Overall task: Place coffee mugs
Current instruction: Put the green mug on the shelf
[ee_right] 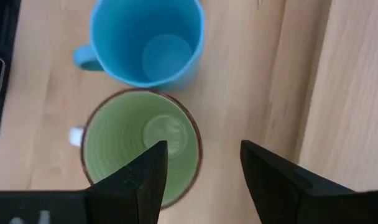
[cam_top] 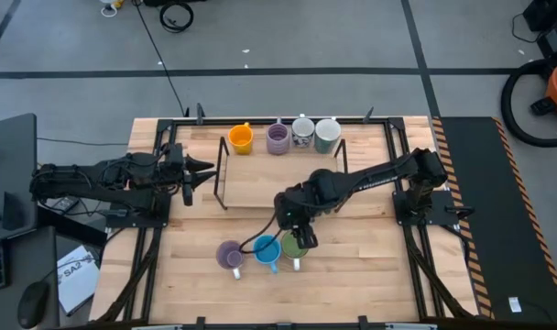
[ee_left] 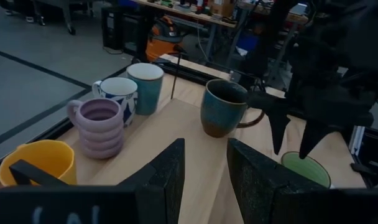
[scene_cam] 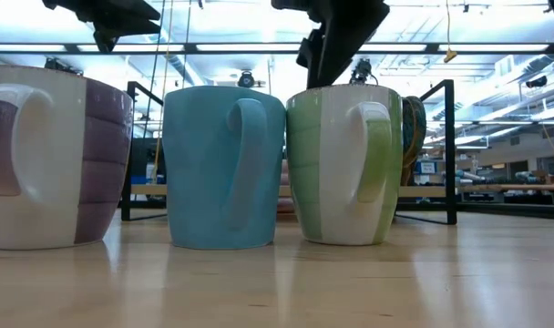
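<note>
**Three mugs lined up near, four at the far edge**

At the left, the left gripper (cam_top: 208, 170) hovers over the wooden surface (cam_top: 370, 266) beside the black wire rack (cam_top: 220, 174), its jaws a little apart and holding nothing.

Along the far edge stand four mugs: the orange mug (cam_top: 241, 138), a ribbed lavender mug (cam_top: 278, 138), the white patterned mug (cam_top: 302, 131) and a light teal mug (cam_top: 327, 135). In the left wrist view, a dark teal-brown mug (ee_left: 222, 107) sits apart from these, nearer the right arm.

At the near middle, three mugs stand upright in a row: a second lavender mug (cam_top: 230, 256), just beside it the blue mug (cam_top: 267, 250), then the light green mug (cam_top: 294, 246), touching or almost touching the blue one.

The right gripper (cam_top: 297, 236) hangs just above the light green mug, jaws spread wide, one finger over the mug's mouth and the other outside its rim, gripping nothing.
</note>
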Robot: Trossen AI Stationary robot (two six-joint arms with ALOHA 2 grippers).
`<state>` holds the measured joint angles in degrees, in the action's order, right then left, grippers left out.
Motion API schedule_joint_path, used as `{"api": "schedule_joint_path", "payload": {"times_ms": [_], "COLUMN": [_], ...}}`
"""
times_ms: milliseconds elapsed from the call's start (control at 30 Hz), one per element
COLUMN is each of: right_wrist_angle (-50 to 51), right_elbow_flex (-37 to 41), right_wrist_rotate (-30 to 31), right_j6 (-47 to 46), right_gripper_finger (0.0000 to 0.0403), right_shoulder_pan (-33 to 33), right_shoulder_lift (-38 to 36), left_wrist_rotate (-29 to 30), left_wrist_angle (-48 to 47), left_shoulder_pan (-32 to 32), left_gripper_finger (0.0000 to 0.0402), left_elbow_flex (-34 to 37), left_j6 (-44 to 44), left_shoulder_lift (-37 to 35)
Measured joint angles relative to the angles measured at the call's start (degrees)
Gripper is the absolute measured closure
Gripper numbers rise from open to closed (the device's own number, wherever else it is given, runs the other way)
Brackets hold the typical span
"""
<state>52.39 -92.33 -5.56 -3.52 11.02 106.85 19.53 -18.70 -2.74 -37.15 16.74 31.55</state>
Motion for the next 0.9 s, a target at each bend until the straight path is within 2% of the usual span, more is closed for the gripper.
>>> {"api": "schedule_joint_path", "payload": {"times_ms": [233, 567, 900], "right_wrist_angle": [-0.73, -0.06, 0.83], "right_elbow_flex": [0.0, -0.02, -0.02], "right_wrist_rotate": [1.36, -0.62, -0.6], "right_j6": [-1.26, -0.57, 0.27], "right_gripper_finger": [0.0196, 0.0198, 0.024], "right_shoulder_pan": [1.03, 1.03, 1.05], "right_shoulder_lift": [3.57, 8.48, 10.87], "left_wrist_rotate": [0.0, 0.0, -0.57], "left_wrist_angle": [0.02, 0.0, -0.06], "left_shoulder_pan": [0.0, 0.0, 0.0], "left_gripper_finger": [0.0276, 0.0276, 0.0276], "left_elbow_flex": [0.0, 0.0, 0.02], "left_j6": [0.01, 0.24, 1.9], "left_shoulder_lift": [0.33, 2.59, 3.69]}}
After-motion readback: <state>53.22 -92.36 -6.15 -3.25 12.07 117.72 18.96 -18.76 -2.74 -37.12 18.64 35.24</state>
